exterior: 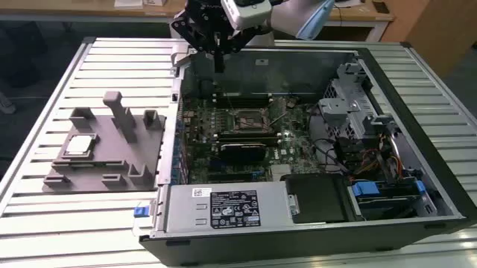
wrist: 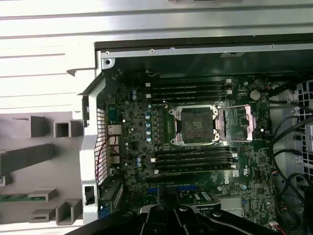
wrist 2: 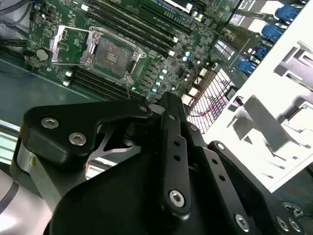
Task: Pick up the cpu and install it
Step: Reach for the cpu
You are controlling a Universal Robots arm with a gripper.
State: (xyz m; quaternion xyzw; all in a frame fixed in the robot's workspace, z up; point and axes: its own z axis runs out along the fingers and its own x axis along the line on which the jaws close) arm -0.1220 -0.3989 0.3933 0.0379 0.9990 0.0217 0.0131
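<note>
While the slatted table is carrying the open PC case, the grey tray is sitting at the case's side, exterior view's left. The gripper is hanging over the case's far wall, fingers pinched together, empty. The cpu is lying on the tray, posts standing beside it.

Computer case on slatted table
</note>
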